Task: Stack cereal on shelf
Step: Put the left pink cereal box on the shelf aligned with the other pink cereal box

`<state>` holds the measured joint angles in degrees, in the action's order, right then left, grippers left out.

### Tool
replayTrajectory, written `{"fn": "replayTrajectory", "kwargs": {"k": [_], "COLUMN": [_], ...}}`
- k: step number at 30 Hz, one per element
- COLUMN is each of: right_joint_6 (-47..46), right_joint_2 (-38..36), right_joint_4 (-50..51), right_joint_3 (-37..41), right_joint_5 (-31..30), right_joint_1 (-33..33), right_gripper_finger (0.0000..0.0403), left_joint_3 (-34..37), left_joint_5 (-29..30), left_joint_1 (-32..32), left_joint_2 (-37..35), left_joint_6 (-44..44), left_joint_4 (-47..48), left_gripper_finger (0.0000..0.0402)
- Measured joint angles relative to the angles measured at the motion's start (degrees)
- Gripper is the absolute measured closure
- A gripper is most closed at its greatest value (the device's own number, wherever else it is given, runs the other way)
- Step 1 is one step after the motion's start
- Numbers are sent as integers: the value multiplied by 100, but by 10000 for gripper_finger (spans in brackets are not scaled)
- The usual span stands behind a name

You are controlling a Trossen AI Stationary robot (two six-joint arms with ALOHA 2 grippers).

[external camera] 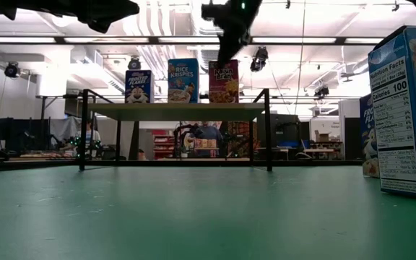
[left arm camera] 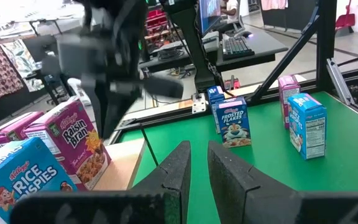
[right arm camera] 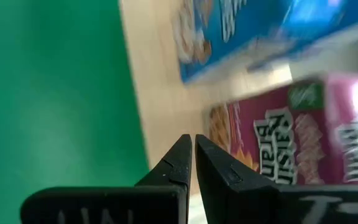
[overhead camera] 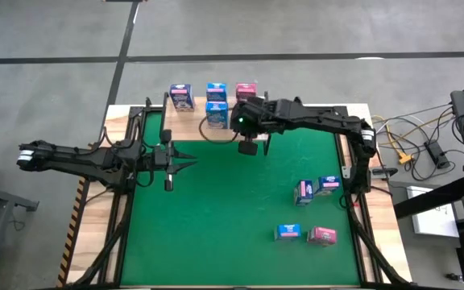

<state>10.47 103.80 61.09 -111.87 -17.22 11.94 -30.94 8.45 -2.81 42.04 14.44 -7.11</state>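
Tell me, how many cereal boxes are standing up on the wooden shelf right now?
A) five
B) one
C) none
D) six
A: the low view shows three boxes upright in a row on the shelf: Frosted Flakes, Rice Krispies and Raisin Bran; two more stand behind them, and the other boxes sit on the green mat.

Five cereal boxes (external camera: pixel 183 81) — atop shelf (external camera: pixel 175 110)

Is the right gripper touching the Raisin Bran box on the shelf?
Apart. The right wrist view shows the shut right gripper empty, with bare shelf between its tips and the Raisin Bran box.
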Motion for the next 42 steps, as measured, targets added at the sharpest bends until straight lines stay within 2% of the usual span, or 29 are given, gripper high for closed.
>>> {"fn": "replayTrajectory", "kwargs": {"k": [4, 8, 18, 42], "right_joint_6": [188, 366, 512, 1114], "right_joint_2": [1, 1, 1, 1], "right_joint_4": [-343, -651, -1057, -1298], "right_joint_3": [520, 836, 1062, 1091], "right_joint_5": [-728, -1132, -1449, -1430], "right_joint_1": [-35, -32, -16, 144], "right_gripper_finger": [390, 390, 390, 390], "left_joint_3": [0, 0, 0, 0], "left_joint_5": [0, 0, 0, 0], "left_joint_1": [2, 0, 2, 2], "left_joint_2": [0, 0, 0, -1], "left_joint_6": [0, 0, 0, -3], "left_joint_4": [2, 4, 5, 11], "left_gripper_finger": [364, 364, 364, 364]}}
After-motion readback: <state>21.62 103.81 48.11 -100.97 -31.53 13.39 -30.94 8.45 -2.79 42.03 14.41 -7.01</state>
